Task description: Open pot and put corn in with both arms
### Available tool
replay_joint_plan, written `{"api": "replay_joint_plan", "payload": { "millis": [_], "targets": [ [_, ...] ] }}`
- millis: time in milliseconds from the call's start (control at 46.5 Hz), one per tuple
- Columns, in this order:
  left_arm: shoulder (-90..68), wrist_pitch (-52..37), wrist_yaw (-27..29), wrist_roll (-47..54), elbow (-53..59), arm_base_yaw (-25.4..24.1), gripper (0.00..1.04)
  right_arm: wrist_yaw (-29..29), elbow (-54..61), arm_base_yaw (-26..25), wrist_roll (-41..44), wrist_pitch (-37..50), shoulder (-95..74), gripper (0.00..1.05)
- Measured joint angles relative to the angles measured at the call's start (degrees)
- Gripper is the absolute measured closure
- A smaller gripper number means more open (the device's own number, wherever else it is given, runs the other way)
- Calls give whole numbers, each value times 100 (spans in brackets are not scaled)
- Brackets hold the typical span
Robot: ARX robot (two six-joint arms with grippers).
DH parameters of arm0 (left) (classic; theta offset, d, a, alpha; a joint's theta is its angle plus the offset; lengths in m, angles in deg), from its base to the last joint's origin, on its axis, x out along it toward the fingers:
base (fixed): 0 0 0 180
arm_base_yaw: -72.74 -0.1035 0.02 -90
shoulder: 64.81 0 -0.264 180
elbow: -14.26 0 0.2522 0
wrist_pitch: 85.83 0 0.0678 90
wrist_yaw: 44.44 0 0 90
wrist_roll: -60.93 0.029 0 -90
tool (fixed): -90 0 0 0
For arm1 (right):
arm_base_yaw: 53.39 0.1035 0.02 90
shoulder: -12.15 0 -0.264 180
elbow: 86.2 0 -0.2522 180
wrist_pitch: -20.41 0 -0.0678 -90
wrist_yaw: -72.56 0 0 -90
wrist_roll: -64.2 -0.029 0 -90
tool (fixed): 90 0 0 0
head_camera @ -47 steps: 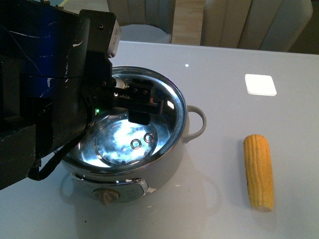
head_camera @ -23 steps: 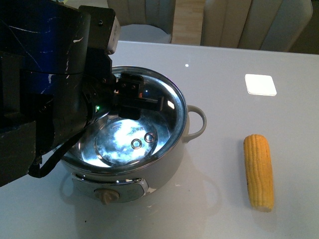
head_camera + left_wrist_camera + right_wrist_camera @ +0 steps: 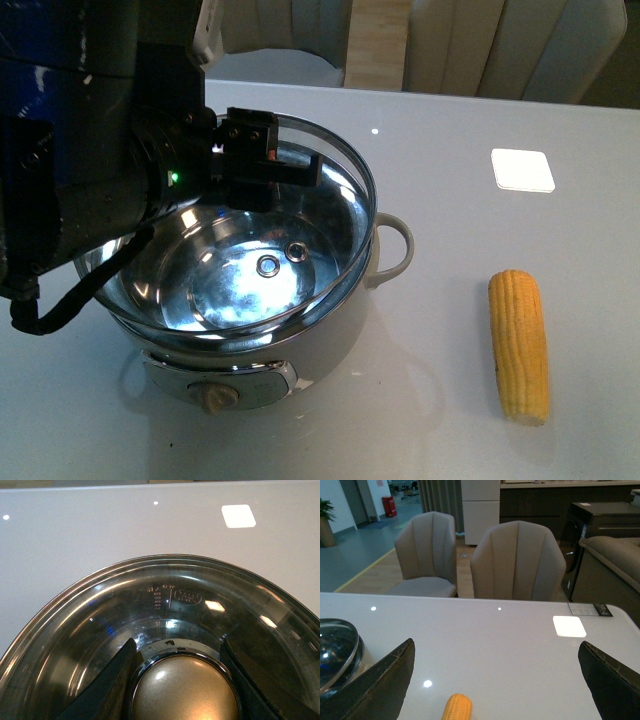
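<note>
Glass lid (image 3: 280, 258) above pot (image 3: 330, 340) rim, corn (image 3: 520, 345) apart

Left pincer (image 3: 262, 165), clamped on lid knob (image 3: 184, 690), rose from just over the pot (image 3: 330, 345). Glass lid (image 3: 340, 200) came up off the pot's rim, tilted, its far-right edge highest above the pot.
</note>
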Motion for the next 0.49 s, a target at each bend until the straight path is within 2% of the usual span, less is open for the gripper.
{"api": "replay_joint_plan", "payload": {
  "millis": [258,494],
  "targets": [
    [658,470,11,146,-35,-131,61,0,0,0,0,0,0,9],
    [1565,577,-201,291,105,-654,61,-2,0,0,0,0,0,9]
  ]
}}
